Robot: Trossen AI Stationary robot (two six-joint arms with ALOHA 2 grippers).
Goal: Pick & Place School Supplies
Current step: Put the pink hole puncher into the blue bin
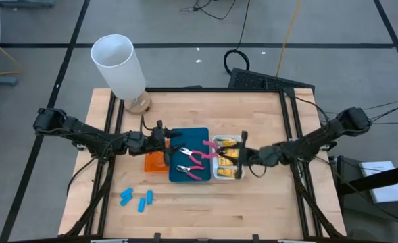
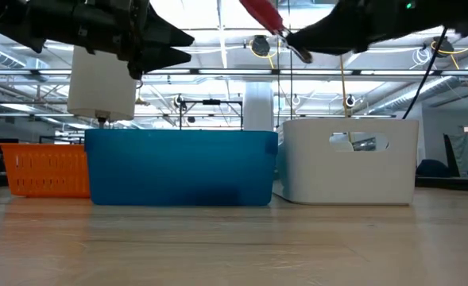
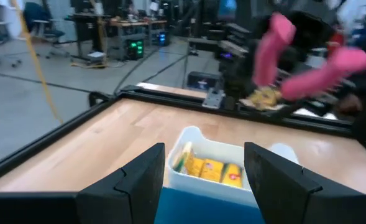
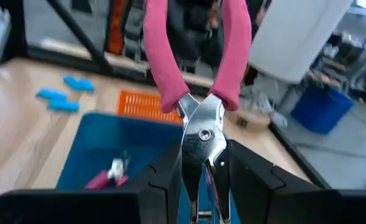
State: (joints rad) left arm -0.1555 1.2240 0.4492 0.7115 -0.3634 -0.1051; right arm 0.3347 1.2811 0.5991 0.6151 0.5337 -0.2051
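My right gripper [image 1: 239,156] reaches in from the table's right and is shut on a pink-handled pliers [image 1: 209,150], held in the air over the blue tray [image 1: 193,133] and the white tray [image 1: 219,175]. Two more pink-handled pliers [image 1: 190,169] lie in the blue tray. Yellow packets [image 3: 214,168] lie in the white tray. Four light-blue pieces [image 1: 136,198] rest on the table near the front left. My left gripper [image 3: 204,180] hovers open over the blue tray, touching nothing. My right gripper pinches the pliers' metal head [image 4: 202,140] between its two fingers [image 4: 164,177]. The fingers come level from the table's right and lie along the pliers. The pink handles [image 4: 164,56] stick out ahead of the fingertips, toward the table's left. The pliers is lifted clear of the trays.
A tall white cylinder [image 1: 119,64] stands at the table's far left corner. The orange, blue and white trays sit side by side in the middle. Bare wood lies along the near edge [image 1: 253,209] and the far side [image 1: 205,108].
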